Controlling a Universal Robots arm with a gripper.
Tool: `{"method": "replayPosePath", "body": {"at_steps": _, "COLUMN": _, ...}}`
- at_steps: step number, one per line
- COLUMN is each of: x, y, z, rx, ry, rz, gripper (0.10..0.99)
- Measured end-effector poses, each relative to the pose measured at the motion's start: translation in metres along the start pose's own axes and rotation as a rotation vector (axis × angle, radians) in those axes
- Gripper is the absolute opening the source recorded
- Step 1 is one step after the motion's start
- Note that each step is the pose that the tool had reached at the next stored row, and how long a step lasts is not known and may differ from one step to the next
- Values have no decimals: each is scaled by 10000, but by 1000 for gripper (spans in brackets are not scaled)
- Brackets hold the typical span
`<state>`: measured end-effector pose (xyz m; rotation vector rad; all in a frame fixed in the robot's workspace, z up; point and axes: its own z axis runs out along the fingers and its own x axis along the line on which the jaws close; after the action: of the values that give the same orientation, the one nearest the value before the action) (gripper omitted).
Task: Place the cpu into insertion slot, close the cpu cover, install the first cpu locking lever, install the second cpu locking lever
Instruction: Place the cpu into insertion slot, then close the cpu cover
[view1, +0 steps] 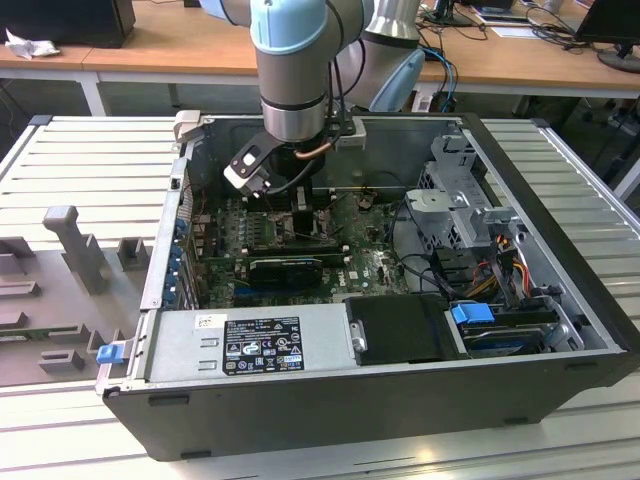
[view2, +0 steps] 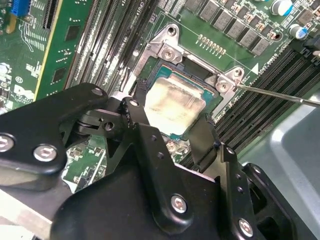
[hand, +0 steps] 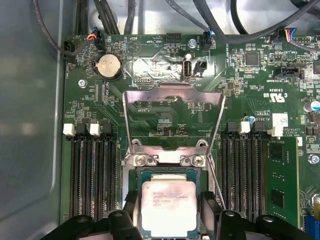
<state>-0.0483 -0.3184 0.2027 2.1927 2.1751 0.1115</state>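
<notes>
Black linkage of my hand (view2: 170, 120): the closest item in both wrist views, sitting low over the socket area. Whether it pinches the chip or stands clear of it, I cannot tell.

Item 1, the cpu (hand: 168, 207): pale silvery square lying flat inside the insertion slot (hand: 169, 171), directly under my hand. Its top looks smudged in the second wrist view.

Item 2, the insertion slot: dark-edged square socket with a silvery rim and screw heads at its corners, set on the green motherboard (hand: 85, 107).

Item 3, the cpu cover (hand: 172, 91): silvery frame with a square cut-out, tilted up and back from the slot at its hinge. The board shows through the opening. Not closed over the cpu.

Item 4, locking lever (view2: 280, 95): thin metal rod running from a corner of the slot out across the memory slots (hand: 92, 175).

Item 5, memory slots: long black banks flanking the slot on two sides. A green card (hand: 282, 175) stands just beyond one bank.

Item 6, coin battery (hand: 109, 66): round and silvery, on the board beyond the raised cover.

Item 7, computer case (view1: 400, 410): black, lying open on the slatted grey surface (view1: 570, 150). My arm (view1: 290, 70) reaches down into it from above. A grey power supply (view1: 250, 345) lies along the wall nearest the exterior camera, with a long black card (view1: 285, 268) between it and my hand. Grey fixture blocks (view1: 75, 240) rest on the surface at the exterior view's left.
</notes>
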Motion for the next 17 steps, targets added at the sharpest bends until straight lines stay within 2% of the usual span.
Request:
{"method": "replayPosePath", "body": {"at_steps": 3, "x": 1, "y": 7, "z": -79, "rx": -2, "ry": 2, "rz": 1, "gripper": 604}}
{"method": "replayPosePath", "body": {"at_steps": 6, "x": 2, "y": 10, "z": -115, "rx": -1, "ry": -3, "rz": 0, "gripper": 400}}
{"method": "replayPosePath", "body": {"at_steps": 7, "x": 2, "y": 12, "z": -134, "rx": -1, "ry": -4, "rz": 0, "gripper": 220}}
{"method": "replayPosePath", "body": {"at_steps": 9, "x": 2, "y": 14, "z": -161, "rx": -1, "ry": -5, "rz": 2, "gripper": 106}}
{"method": "replayPosePath", "body": {"at_steps": 17, "x": 3, "y": 22, "z": -209, "rx": -1, "ry": -3, "rz": 1, "gripper": 106}}
